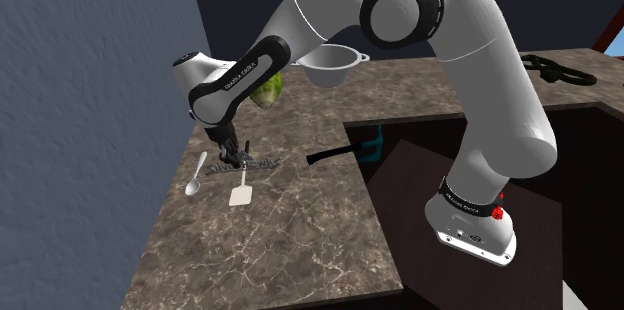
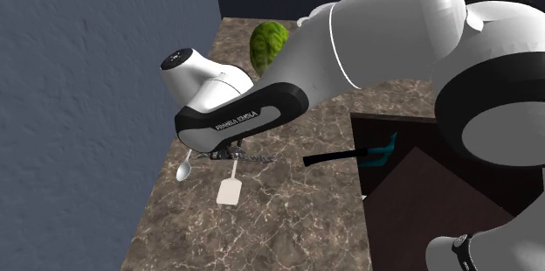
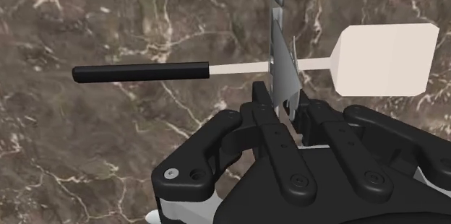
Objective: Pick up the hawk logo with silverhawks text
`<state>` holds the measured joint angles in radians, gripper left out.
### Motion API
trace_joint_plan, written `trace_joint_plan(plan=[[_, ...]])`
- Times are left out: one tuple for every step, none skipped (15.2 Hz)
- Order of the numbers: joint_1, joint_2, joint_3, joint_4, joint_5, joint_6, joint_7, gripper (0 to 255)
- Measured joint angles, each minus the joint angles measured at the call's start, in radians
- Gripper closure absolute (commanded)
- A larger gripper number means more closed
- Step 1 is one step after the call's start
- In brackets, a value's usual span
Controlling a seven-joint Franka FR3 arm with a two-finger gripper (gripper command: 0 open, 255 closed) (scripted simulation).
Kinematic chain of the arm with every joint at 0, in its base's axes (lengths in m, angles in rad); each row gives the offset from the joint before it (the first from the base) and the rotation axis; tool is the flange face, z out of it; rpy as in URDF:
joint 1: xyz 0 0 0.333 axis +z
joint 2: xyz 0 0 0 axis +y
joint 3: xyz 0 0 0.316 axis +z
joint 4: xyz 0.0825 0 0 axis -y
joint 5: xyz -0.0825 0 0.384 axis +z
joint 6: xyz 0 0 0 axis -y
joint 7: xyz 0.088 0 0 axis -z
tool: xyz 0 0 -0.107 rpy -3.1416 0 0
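Note:
The hawk logo (image 1: 262, 163) is a thin, flat, grey jagged piece on the brown marble counter (image 1: 290, 248). My gripper (image 1: 232, 155) points down onto its middle. In the wrist view the logo (image 3: 282, 56) runs edge-on away from the gripper (image 3: 285, 103), and the two black fingers are shut against its faces. From the second exterior view the logo (image 2: 258, 157) sticks out from under the gripper (image 2: 229, 150) toward that view's right. I cannot tell whether it has left the counter.
A white spatula (image 1: 240, 195) with a black handle (image 3: 141, 71) lies under the logo, beside a spoon (image 1: 195, 180). A green leafy ball (image 1: 268, 89) and a white bowl (image 1: 333, 63) stand behind. A black-handled tool (image 1: 330, 154) and teal piece (image 1: 373, 146) lie at the counter's edge.

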<state>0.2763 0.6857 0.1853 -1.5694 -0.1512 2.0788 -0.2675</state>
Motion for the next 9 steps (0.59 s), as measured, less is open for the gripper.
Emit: trace_joint_plan(plan=[[0.0,0.0,0.0,0.0,0.0,0.0,0.0,255],[0.0,0.0,0.0,0.001,0.0,0.0,0.0,255],[0.0,0.0,0.0,0.001,0.0,0.0,0.0,255],[0.0,0.001,0.0,0.001,0.0,0.0,0.0,255],[0.0,0.001,0.0,0.001,0.0,0.0,0.0,255],[0.0,0.001,0.0,0.001,0.0,0.0,0.0,255],[0.0,0.0,0.0,0.0,0.0,0.001,0.0,255],[0.0,-0.005,0.001,-0.001,0.001,-0.003,0.0,255],[-0.001,-0.013,0.002,-0.004,0.002,-0.009,-0.001,255]])
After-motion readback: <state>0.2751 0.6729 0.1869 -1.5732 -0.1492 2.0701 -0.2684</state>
